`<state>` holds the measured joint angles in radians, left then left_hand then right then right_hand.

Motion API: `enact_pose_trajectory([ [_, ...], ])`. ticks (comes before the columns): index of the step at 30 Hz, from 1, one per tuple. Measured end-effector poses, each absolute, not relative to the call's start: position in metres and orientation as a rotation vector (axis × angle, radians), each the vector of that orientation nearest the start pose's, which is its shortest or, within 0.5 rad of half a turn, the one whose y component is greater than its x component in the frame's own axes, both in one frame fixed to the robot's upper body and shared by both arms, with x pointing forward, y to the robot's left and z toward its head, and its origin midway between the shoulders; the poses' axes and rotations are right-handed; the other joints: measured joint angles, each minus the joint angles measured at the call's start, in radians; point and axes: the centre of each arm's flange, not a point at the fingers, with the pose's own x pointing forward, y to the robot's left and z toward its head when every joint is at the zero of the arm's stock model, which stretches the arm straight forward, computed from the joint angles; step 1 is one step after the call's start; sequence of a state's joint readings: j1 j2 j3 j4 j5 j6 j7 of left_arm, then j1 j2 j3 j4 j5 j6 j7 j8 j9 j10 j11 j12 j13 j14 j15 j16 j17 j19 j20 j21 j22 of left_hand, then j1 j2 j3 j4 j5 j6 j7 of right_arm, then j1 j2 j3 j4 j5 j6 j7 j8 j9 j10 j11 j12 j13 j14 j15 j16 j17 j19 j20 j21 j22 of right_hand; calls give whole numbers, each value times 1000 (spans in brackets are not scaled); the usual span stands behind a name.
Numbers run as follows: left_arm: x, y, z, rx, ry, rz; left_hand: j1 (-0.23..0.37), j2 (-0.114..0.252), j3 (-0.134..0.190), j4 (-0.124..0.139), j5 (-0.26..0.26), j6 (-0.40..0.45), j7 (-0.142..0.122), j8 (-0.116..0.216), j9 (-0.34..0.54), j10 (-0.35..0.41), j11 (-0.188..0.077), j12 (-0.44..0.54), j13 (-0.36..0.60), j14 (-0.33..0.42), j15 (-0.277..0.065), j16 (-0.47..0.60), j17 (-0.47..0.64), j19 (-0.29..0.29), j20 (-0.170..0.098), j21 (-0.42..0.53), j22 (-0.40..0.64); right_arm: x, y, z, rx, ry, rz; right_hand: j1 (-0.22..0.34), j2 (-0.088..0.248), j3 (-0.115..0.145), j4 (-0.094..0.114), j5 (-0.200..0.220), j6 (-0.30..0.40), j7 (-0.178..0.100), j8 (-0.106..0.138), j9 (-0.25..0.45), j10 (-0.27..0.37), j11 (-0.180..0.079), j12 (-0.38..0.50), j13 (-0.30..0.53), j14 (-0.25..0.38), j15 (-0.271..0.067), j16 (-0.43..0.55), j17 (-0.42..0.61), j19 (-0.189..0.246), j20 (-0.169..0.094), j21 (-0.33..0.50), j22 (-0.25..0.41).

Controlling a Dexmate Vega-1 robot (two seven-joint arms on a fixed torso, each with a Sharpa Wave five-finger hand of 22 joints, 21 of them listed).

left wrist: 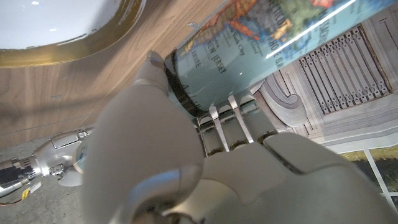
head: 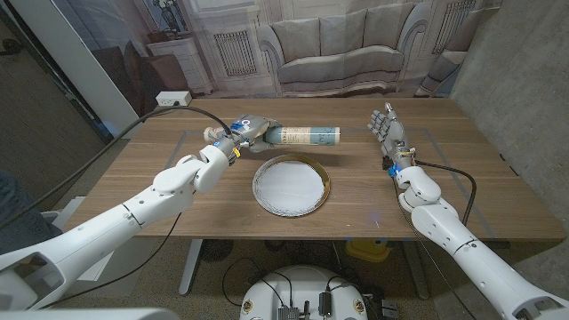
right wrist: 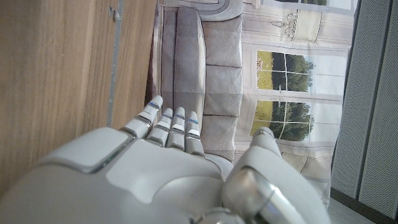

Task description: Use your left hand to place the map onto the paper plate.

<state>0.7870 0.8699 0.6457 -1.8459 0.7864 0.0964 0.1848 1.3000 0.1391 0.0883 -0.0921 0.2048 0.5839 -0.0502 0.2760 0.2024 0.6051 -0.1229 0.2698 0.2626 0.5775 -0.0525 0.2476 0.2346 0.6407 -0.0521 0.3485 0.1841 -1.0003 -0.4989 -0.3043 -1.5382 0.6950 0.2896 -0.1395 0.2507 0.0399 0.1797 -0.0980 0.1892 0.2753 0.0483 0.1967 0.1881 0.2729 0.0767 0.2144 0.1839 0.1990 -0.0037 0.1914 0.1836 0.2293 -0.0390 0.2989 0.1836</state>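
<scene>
The map (head: 308, 137) is a rolled tube printed in pale blue, held level just behind the paper plate (head: 291, 185). My left hand (head: 253, 131) grips the roll's left end; in the left wrist view its fingers (left wrist: 233, 121) wrap around the map (left wrist: 273, 37), with the plate's gold rim (left wrist: 74, 53) close by. The roll hangs clear of the table. The white plate with its gold rim lies at the table's middle with nothing on it. My right hand (head: 388, 129) is held above the table's right side, holding nothing, its fingers (right wrist: 168, 124) straight and apart.
The wooden table (head: 178, 204) has faint tape lines at its left and right parts. A white power strip (head: 172, 99) sits past the far left corner. A backdrop printed with a sofa (head: 338, 53) hangs behind the table.
</scene>
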Motion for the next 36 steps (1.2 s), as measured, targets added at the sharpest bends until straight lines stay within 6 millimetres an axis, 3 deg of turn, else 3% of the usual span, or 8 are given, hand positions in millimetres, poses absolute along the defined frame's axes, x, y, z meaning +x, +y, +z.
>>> enact_pose_trajectory([
  [36,554,175,23,1669,-1048,21,-9,1,4,4,0,14,-3,-8,0,16,-5,-4,5,15,-7,-4,0,5,-5,0,0,613,-278,-27,197,-644,123,0,0,0,0,0,0,0,0,0,0,0,0,0,0,0,0,0,0,0,-15,0],
])
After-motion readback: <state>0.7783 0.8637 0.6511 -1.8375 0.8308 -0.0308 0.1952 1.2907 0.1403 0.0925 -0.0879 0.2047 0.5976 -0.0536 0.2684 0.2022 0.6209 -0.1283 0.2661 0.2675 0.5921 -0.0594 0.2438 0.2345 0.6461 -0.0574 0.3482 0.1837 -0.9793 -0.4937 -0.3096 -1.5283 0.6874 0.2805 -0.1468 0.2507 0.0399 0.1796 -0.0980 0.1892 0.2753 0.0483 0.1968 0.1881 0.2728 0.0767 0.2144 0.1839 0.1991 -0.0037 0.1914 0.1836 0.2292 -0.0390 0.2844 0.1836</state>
